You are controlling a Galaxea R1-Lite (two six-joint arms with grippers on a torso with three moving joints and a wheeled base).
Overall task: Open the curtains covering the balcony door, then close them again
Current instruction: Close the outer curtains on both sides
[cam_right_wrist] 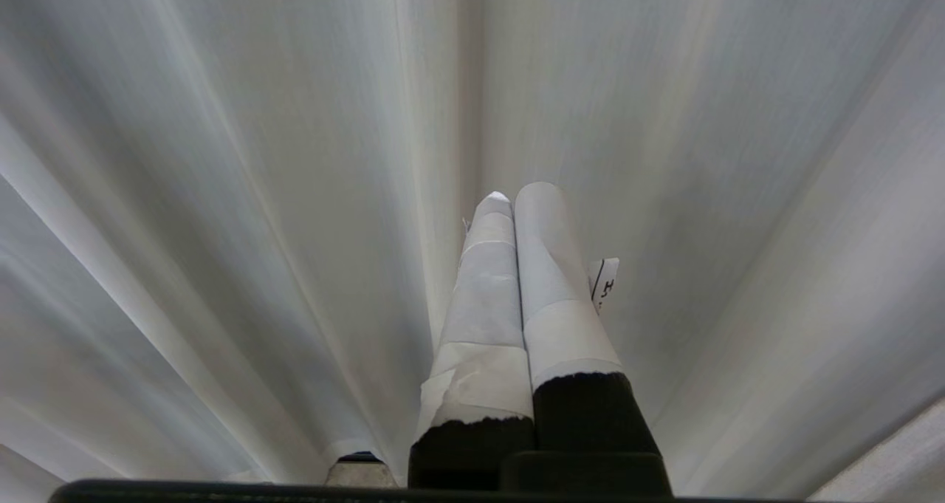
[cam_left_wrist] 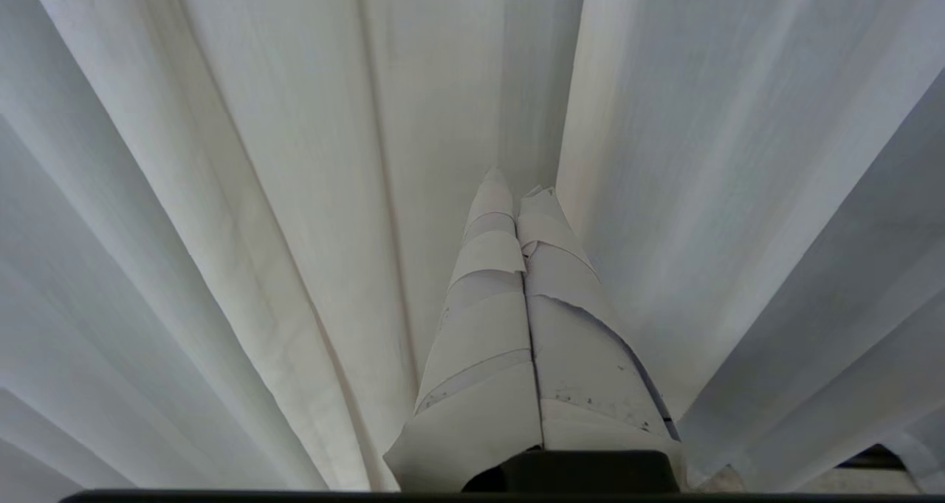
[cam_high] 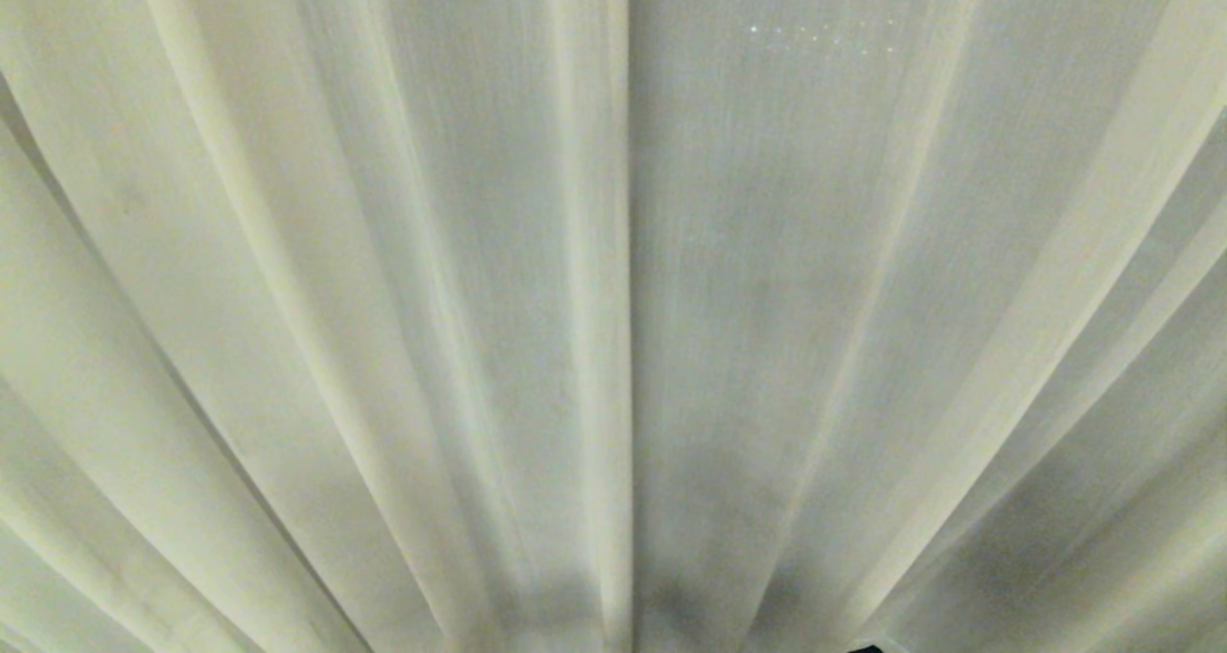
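The cream, pleated, floor-length fabric curtains [cam_high: 383,298] hang drawn together across the whole view, seam central. Left pincer [cam_left_wrist: 515,193] and right pincer [cam_right_wrist: 517,193] are clamped empty. Opening seems unstarted; next, work into the seam.

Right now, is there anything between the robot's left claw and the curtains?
Nothing shows there. In the left wrist view the shut left gripper points straight at the curtains, with no other object in front of its fingertips; whether they touch the fabric is unclear.
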